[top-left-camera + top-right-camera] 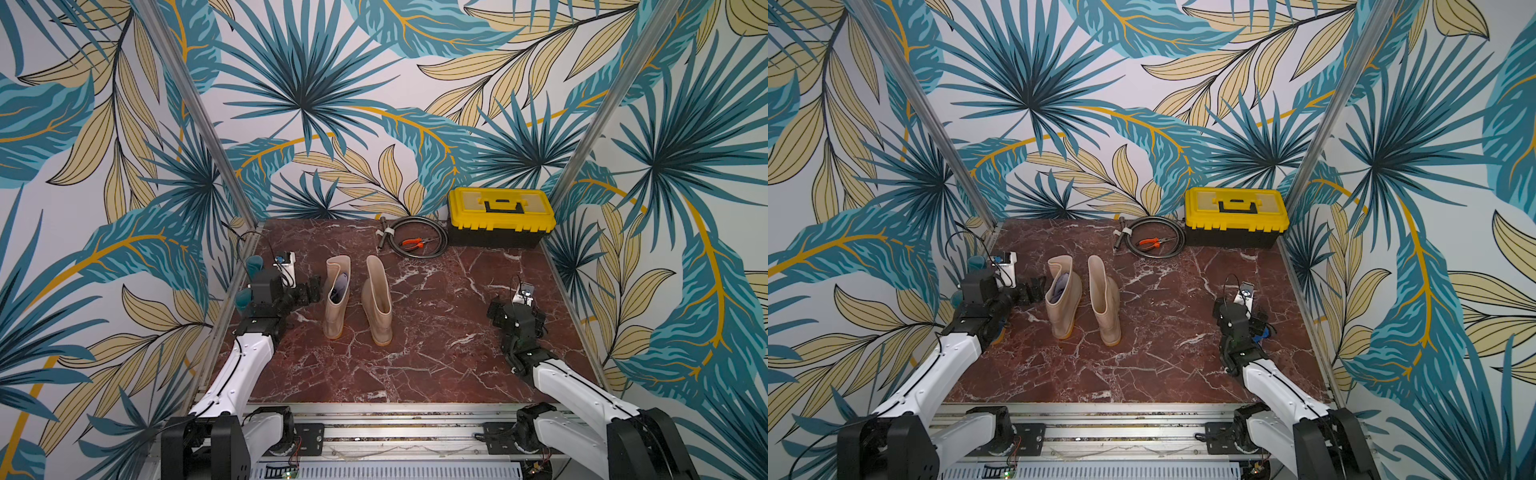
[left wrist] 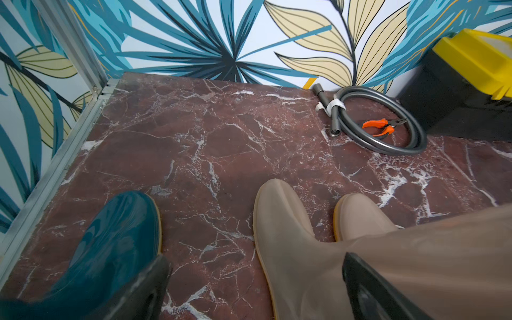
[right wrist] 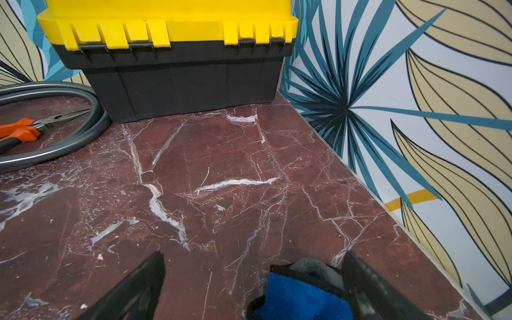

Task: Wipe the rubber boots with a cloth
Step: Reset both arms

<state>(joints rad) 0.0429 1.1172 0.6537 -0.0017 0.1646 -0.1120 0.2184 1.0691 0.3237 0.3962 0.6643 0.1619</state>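
Left pincer (image 2: 256, 260): wide — beside tan boot (image 2: 291, 249).
Right pincer (image 3: 254, 256): wide — cloth (image 3: 299, 296) below.
Tip: lower, close on bunched folds.

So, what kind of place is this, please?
Probably a staged robot test booth, not a real room: printed leaf wall panels on metal frame posts, a marble-look tabletop, and props like the yellow toolbox.
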